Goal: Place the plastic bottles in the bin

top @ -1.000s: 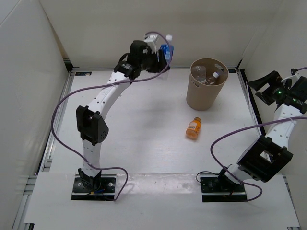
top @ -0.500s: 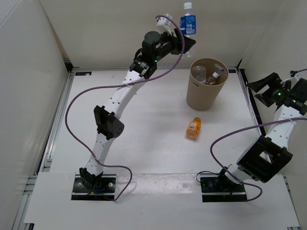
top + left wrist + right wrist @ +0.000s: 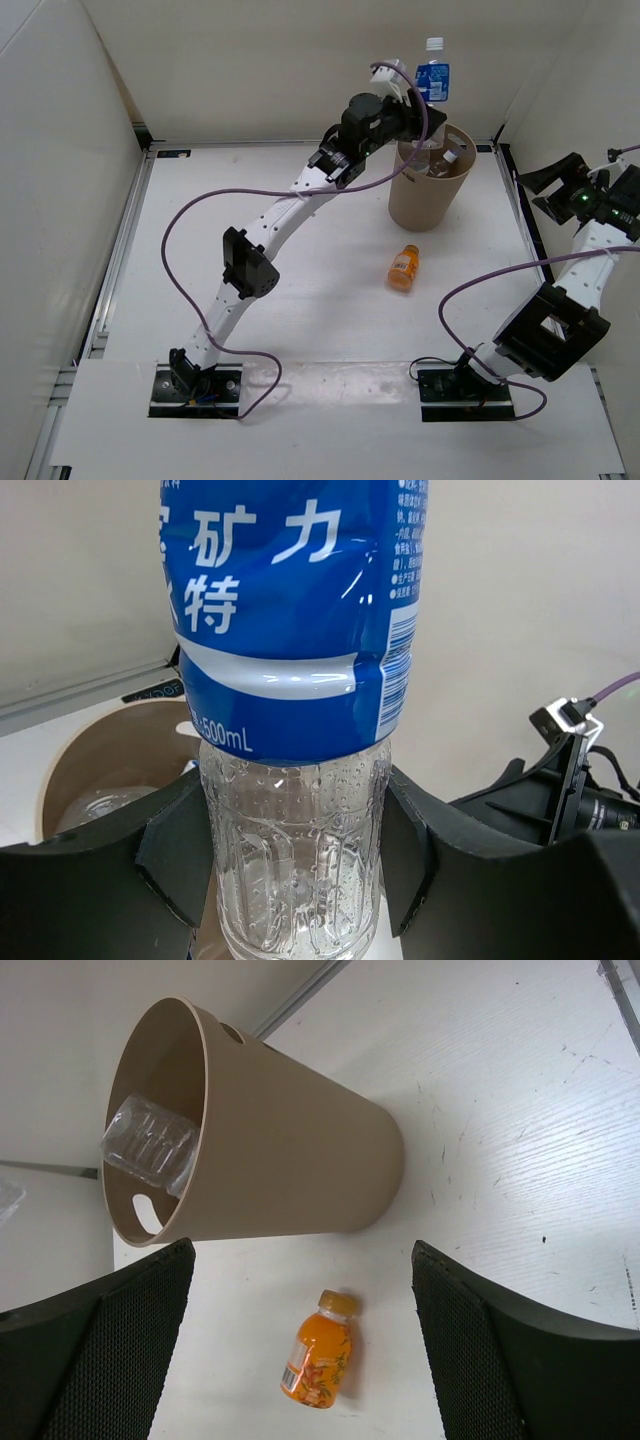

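Upper centre: left jaws clamp blue-label bottle (image 3: 432, 80) above bin (image 3: 420, 205); right jaws wide; orange bottle (image 3: 403, 267) lying on counter (image 3: 330, 310).

Glossy clear plastic bottle (image 3: 295, 720), matt bin (image 3: 290, 1150)

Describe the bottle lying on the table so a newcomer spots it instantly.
Find the tan bin at the back right of the white table. On the bin's near side, apart from it, the short orange bottle lies on its side. It alone is on the tabletop: the clear bottles are in the bin, and the left gripper holds the blue-labelled bottle aloft.
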